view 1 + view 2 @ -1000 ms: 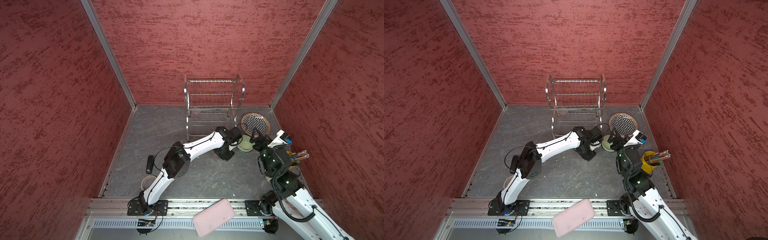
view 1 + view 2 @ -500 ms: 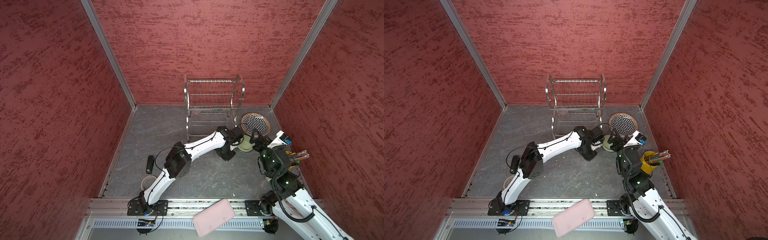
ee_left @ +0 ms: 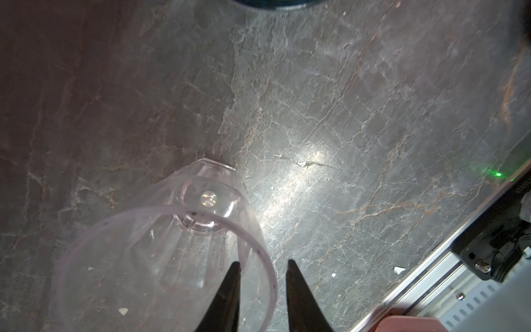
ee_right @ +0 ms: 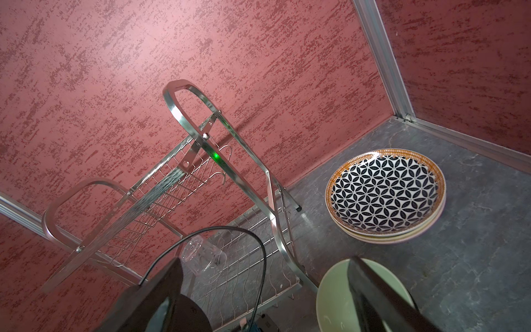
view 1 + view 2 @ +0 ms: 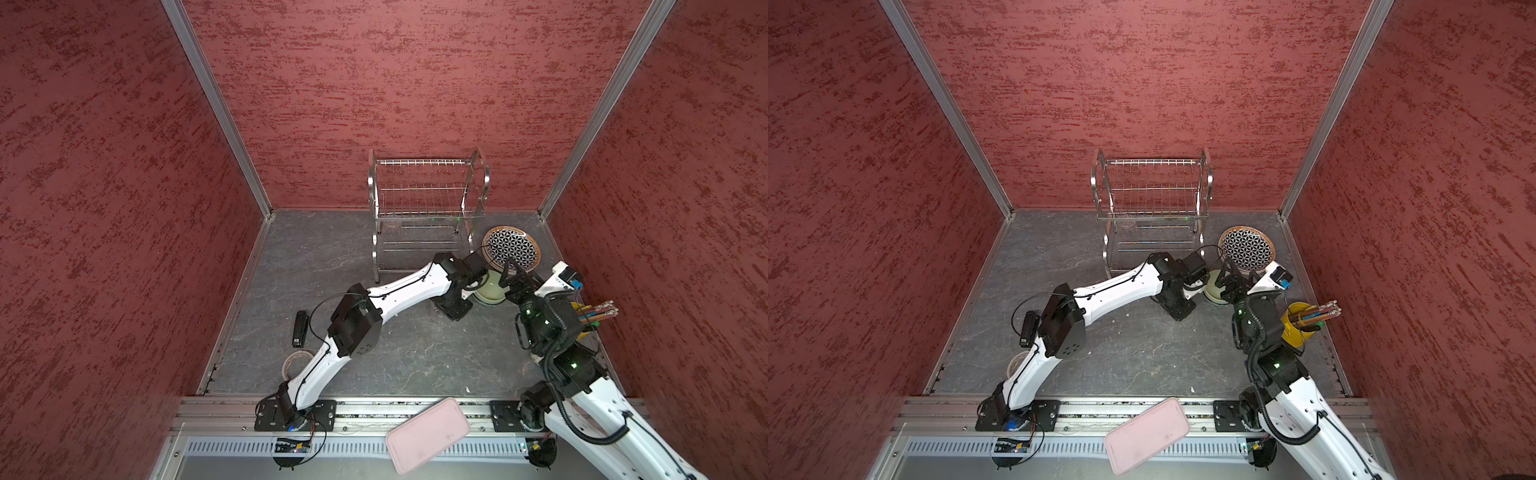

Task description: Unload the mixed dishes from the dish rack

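Dish rack (image 4: pixel 216 157), one clear cup (image 4: pixel 202 254) inside, three stacked plates (image 4: pixel 385 198)

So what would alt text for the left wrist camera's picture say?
A clear cup sits on a grey marbled table, seen from above through its open mouth. The two black fingers of the left claw straddle its rim, slightly apart, not pinching it.

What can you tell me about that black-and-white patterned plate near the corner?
The patterned plate is round and shallow, glossy like ceramic, with a black-and-white petal lattice and a brown-orange rim. It lies face up atop two paler plates on the grey table, beside the dish rack. Nothing else touches it.
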Controlling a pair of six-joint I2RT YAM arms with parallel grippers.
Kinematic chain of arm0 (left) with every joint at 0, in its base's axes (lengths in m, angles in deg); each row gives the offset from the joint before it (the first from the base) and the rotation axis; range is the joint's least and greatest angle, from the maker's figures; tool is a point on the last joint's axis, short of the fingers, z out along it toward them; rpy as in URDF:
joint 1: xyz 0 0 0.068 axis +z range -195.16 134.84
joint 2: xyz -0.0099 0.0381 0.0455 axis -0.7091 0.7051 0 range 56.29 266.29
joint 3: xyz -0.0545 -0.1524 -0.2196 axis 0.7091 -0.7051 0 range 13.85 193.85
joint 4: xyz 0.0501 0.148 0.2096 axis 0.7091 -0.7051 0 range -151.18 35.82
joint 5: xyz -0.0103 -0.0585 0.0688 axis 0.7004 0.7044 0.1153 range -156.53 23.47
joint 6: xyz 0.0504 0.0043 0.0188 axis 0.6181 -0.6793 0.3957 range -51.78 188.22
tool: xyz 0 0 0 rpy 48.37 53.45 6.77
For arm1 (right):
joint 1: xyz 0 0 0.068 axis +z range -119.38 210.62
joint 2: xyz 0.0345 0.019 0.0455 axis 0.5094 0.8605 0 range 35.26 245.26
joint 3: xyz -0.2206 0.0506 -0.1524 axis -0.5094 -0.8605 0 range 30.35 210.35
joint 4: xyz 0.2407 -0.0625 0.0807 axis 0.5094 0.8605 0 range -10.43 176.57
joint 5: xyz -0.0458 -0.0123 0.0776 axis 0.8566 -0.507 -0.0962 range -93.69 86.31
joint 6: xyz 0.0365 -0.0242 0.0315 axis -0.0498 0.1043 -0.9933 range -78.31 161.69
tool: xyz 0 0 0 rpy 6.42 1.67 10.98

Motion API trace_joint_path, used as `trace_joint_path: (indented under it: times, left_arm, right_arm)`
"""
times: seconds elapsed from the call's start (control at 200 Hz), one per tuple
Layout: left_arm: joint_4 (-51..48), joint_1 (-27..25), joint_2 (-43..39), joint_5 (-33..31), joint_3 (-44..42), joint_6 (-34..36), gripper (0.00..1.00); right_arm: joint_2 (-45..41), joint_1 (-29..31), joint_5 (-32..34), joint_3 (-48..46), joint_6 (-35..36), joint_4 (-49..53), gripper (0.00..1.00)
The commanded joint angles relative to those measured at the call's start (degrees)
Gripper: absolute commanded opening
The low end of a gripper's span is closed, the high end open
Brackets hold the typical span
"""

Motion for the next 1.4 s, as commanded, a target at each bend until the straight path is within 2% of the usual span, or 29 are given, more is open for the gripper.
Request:
trace_joint_path:
  times: [0.0, 0.18, 0.486, 0.556, 0.626, 0.686, 0.812, 0.947, 0.987, 1.042, 1.227, 1.393]
  left_arm:
    - [5.0, -0.4, -6.4, -1.4, -0.9, -1.2, 0.31]
    - [11.9, -0.7, -12.5, -2.9, -5.8, -1.8, 0.32]
    - [36.2, -0.7, -31.2, -5.6, -29.9, -1.5, 0.39]
    - [44.5, -0.7, -37.0, -7.7, -37.5, -1.8, 0.45]
    - [51.8, -0.6, -42.6, -11.4, -44.8, -2.4, 0.56]
    - [56.1, 0.1, -46.4, -14.3, -49.6, -3.4, 0.59]
    - [58.6, 2.5, -52.3, -18.5, -56.2, -7.7, 0.7]
    - [59.9, 6.2, -57.8, -18.9, -62.5, -12.1, 0.83]
    - [59.9, 7.2, -59.0, -19.1, -64.0, -13.2, 0.92]
    - [59.6, 8.7, -60.7, -18.8, -65.7, -15.1, 1.0]
    - [60.7, 11.8, -66.0, -20.5, -71.5, -18.6, 1.0]
    - [60.7, 13.9, -69.2, -23.5, -74.8, -20.5, 1.0]
  right_arm:
    - [0.1, -0.4, 0.6, -0.1, 0.2, 0.0, 0.89]
    - [1.2, -0.4, 0.4, 0.5, 0.1, 0.9, 0.9]
    - [4.9, -0.3, -1.0, 2.2, 0.6, 1.9, 0.89]
    - [7.3, -0.3, -3.0, 2.9, 1.4, 1.2, 0.89]
    - [10.4, -0.1, -6.4, 3.3, 2.3, -1.0, 0.88]
    - [13.0, 0.5, -9.1, 3.5, 2.8, -3.3, 0.88]
    - [18.3, 3.5, -9.4, 4.7, 4.4, -6.9, 0.88]
    - [23.0, 8.2, -6.2, 6.0, 7.1, -9.7, 0.91]
    - [24.3, 9.6, -5.0, 6.3, 7.8, -10.4, 0.92]
    - [26.4, 11.6, -3.5, 7.0, 9.0, -11.3, 0.93]
    - [34.1, 16.4, -0.4, 8.7, 13.6, -15.9, 0.95]
    - [41.1, 17.9, -2.1, 9.5, 20.0, -23.4, 0.96]
